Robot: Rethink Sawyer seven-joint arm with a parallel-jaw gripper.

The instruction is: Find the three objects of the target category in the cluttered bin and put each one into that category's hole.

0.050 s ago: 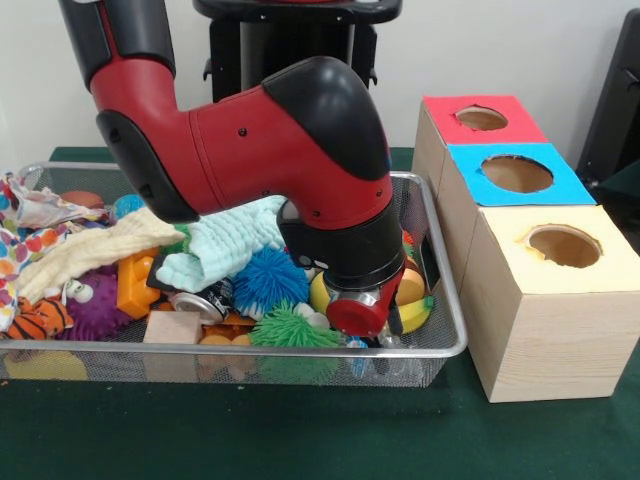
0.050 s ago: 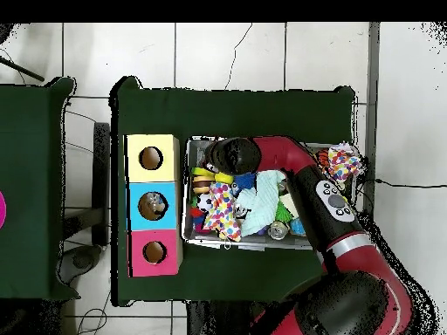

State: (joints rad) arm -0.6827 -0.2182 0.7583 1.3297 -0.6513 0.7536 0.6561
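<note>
Gripper point(image 1: 365, 318) state cannot be told, buried in the bin point(image 1: 440, 240); only overhead shows something inside the blue box point(image 2: 154, 205); green table point(image 1: 300, 430).

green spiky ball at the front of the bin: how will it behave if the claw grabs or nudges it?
The green spiky ball looks made of thin soft spikes, so it probably squashes and feels light for its size. Being round, it may roll if nudged, though the blue spiky ball and the mesh bin wall hem it in. The spikes might slip from a shallow pinch.

cluttered wire bin point(image 1: 445, 345) beside three holed boxes point(image 1: 548, 300)
</note>
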